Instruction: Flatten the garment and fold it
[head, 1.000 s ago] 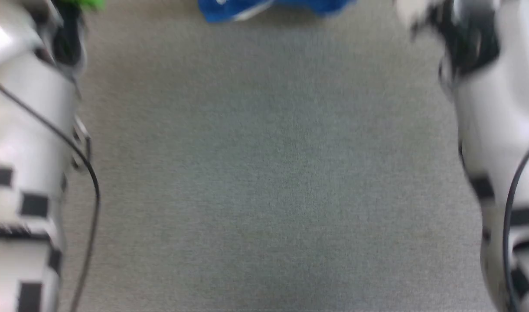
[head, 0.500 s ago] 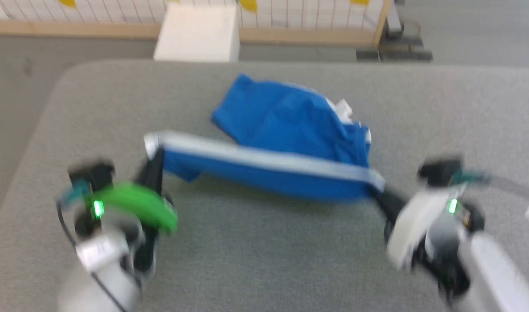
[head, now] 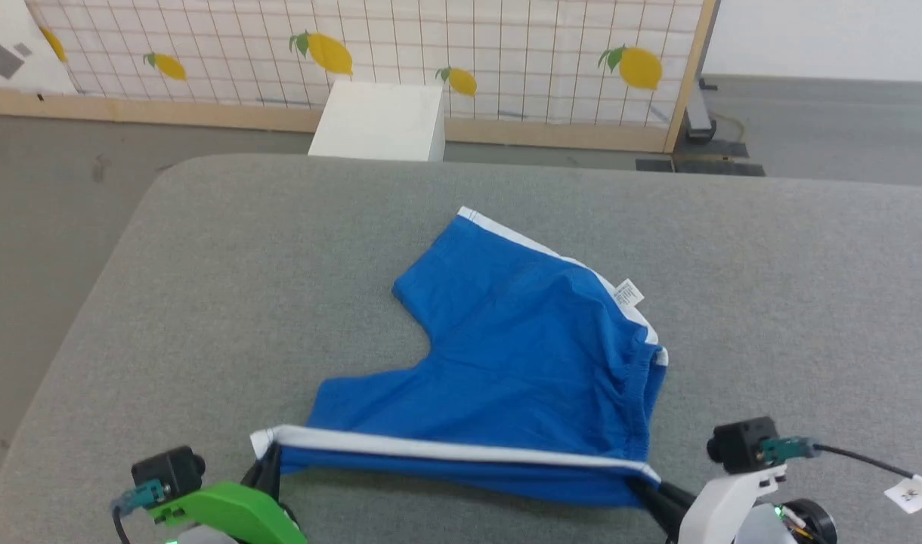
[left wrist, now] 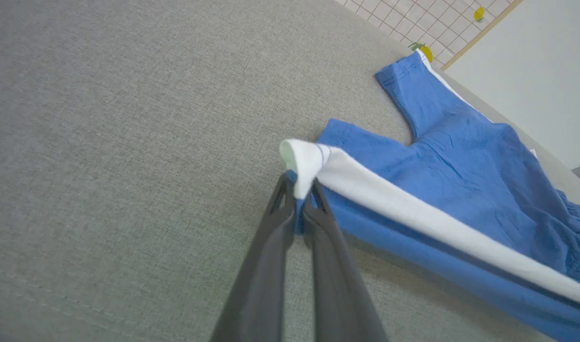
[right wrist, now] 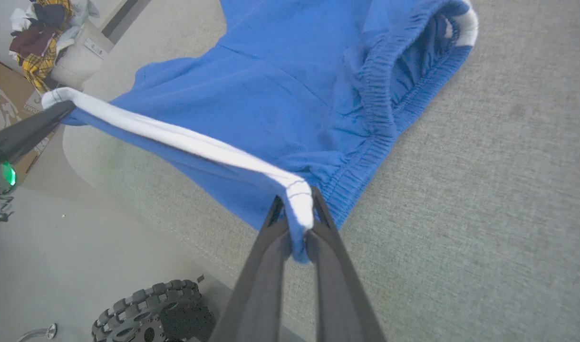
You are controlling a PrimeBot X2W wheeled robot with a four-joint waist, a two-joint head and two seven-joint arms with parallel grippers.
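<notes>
Blue garment (head: 521, 355), your left gripper (left wrist: 299, 190) clamped on one white-trimmed corner, right gripper (right wrist: 297, 204) clamped on the other, edge taut between.

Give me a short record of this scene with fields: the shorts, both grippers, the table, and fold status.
garment: blue shorts, far part resting on the grey padded table
near edge: white trim pulled taut between the grippers, raised off the table
left gripper: shut on the trim's left end
right gripper: shut on its right end, beside the elastic waistband
fold: not yet made
</notes>
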